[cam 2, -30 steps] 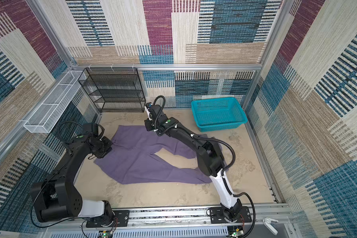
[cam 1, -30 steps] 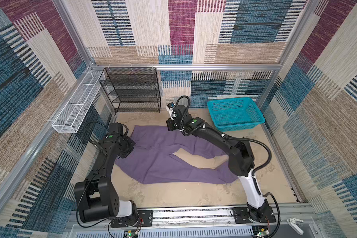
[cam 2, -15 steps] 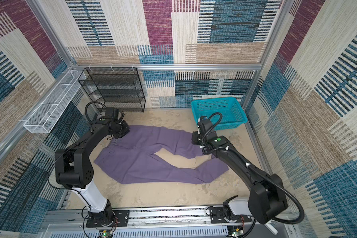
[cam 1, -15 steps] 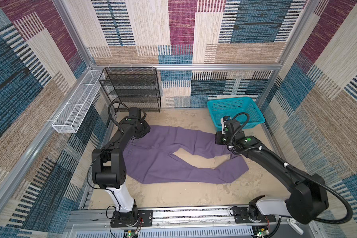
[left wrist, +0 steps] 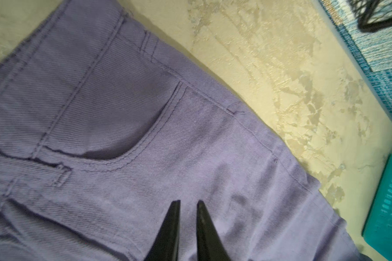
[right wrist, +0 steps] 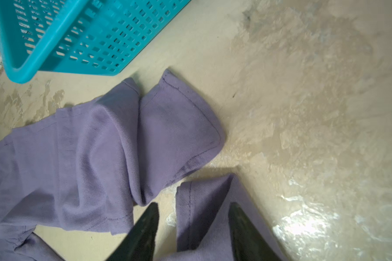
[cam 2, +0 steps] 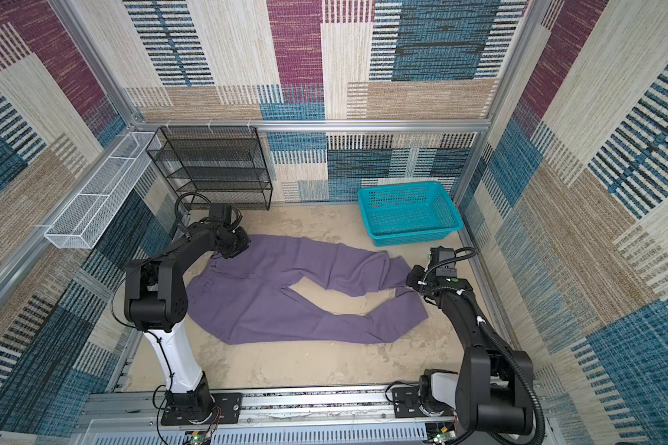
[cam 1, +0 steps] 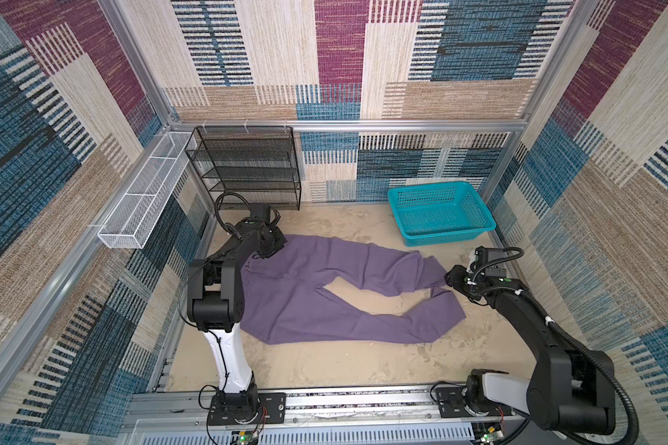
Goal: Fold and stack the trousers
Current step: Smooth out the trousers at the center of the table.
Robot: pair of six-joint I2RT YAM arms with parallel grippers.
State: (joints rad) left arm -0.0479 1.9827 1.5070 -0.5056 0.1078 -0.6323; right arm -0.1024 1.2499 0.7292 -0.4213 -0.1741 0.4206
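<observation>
The trousers (cam 1: 317, 296) lie spread, unfolded, across the tabletop (cam 1: 324, 366) at frame centre. Nearer us, our right gripper (right wrist: 192, 206) stands wide over a leg hem (right wrist: 190, 194) — empty; farther back, the left gripper (left wrist: 188, 202), narrowly parted, hovers at the waist pocket (left wrist: 145, 126). We judge the first fold comes next — pinch both ends.

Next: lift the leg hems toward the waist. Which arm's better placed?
Right. The right arm is at the hem end of the trousers, jaws open with one hem showing between them in its wrist view. The left arm is over the waistband pocket at the opposite end, jaws barely apart.
</observation>
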